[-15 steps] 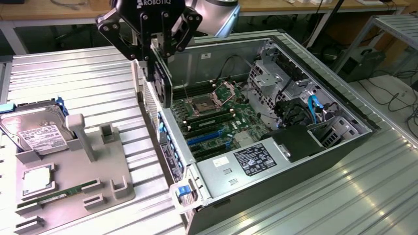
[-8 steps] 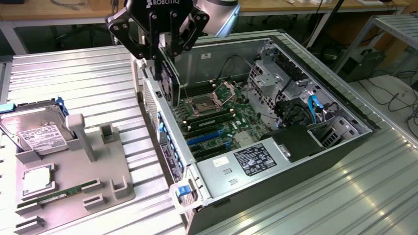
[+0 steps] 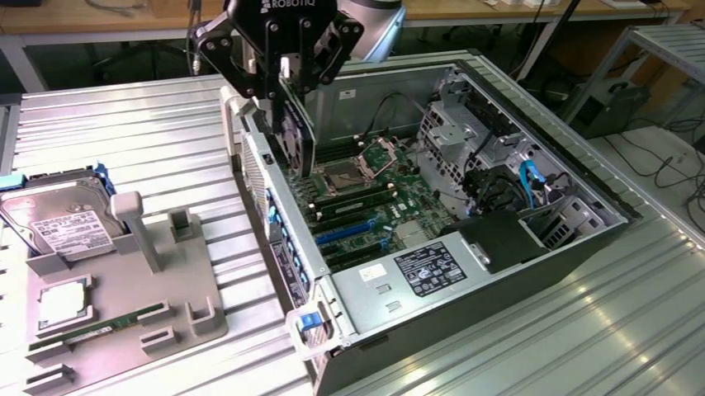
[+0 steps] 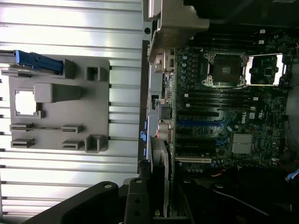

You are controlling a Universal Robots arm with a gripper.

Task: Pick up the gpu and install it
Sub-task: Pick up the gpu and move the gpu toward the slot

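My gripper (image 3: 289, 82) hangs over the rear wall of the open computer case (image 3: 529, 272), shut on the gpu (image 3: 297, 140). The gpu is a thin dark card held on edge, pointing down toward the motherboard (image 3: 364, 206). Its lower end is level with the case's rear wall, above the board near the CPU socket (image 3: 343, 175). The blue expansion slots (image 3: 350, 228) lie lower down the board and are empty. In the wrist view the gpu (image 4: 160, 163) appears edge-on between the black fingers (image 4: 136, 205) of my gripper (image 4: 161, 207), beside the case's rear edge, with the blue slots (image 4: 201, 123) off to one side.
A grey parts fixture (image 3: 165, 280) lies on the ribbed metal table at the exterior view's left. It holds a silver hard drive (image 3: 61, 219), a CPU (image 3: 64, 304) and a green RAM stick (image 3: 99, 327). Inside the case are drive cages (image 3: 463, 124), cables and a black power supply cover (image 3: 507, 239).
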